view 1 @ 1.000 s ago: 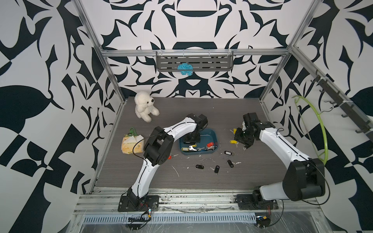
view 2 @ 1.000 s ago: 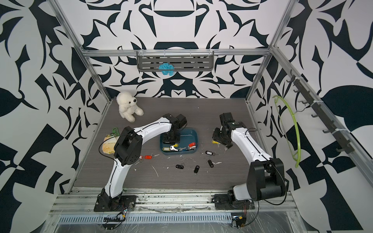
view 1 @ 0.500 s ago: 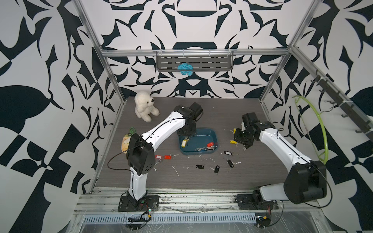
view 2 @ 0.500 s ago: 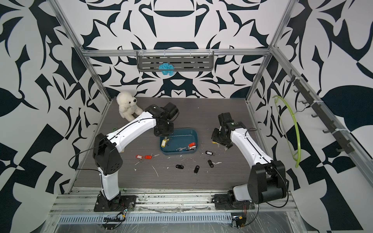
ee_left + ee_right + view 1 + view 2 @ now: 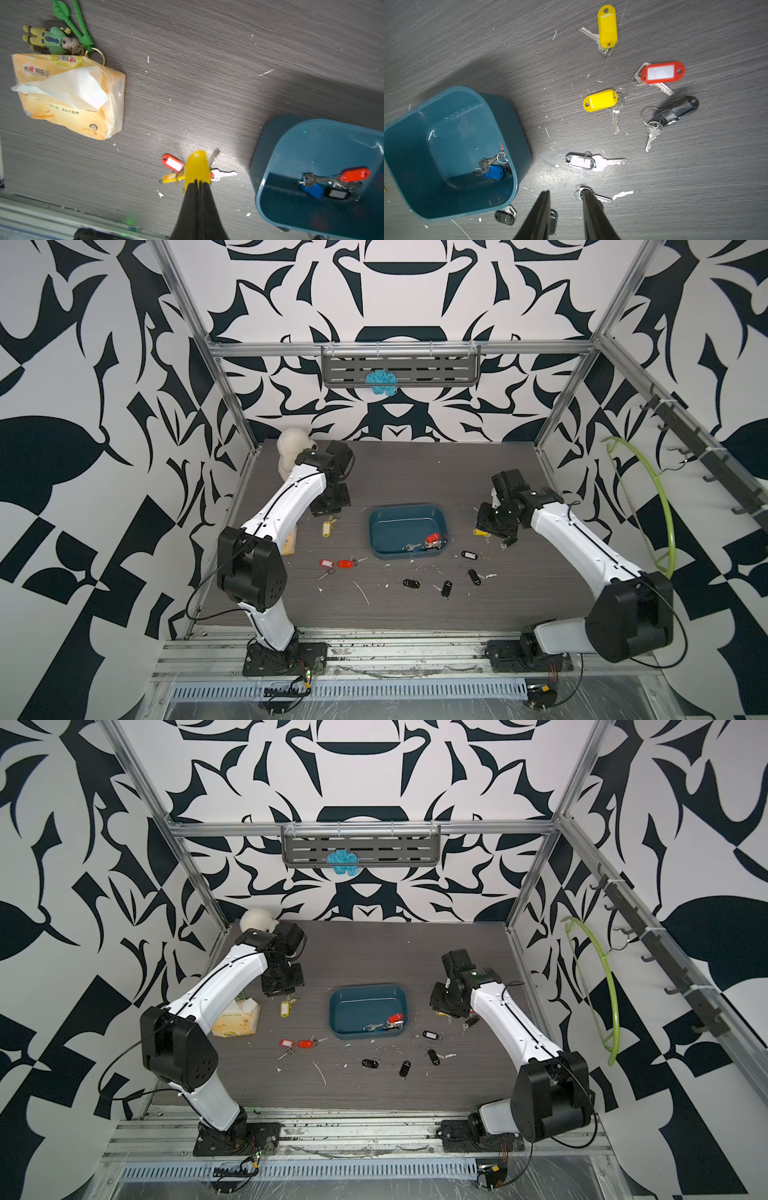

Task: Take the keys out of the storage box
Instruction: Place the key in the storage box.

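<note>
Fingers of left gripper (image 5: pixel 197 181) closed on yellow-tagged key (image 5: pixel 196 166), hanging left of storage box (image 5: pixel 407 515). Inside box, in right front corner, small bunch of keys (image 5: pixel 431 539) with red tag. Right of box, right gripper (image 5: pixel 565 193) over scattered keys (image 5: pixel 600 100) on desk (image 5: pixel 415 472), fingers apart, gripping nothing.

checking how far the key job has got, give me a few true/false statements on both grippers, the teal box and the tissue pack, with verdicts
1. The left gripper is shut on a yellow-tagged silver key. True.
2. The teal-blue plastic storage box is empty. False: a red-tagged key and a blue-tagged key lie in it.
3. The right gripper is open. True.
4. The orange plastic tissue pack lies inside the box. False: it lies on the table, apart from the box.
</note>
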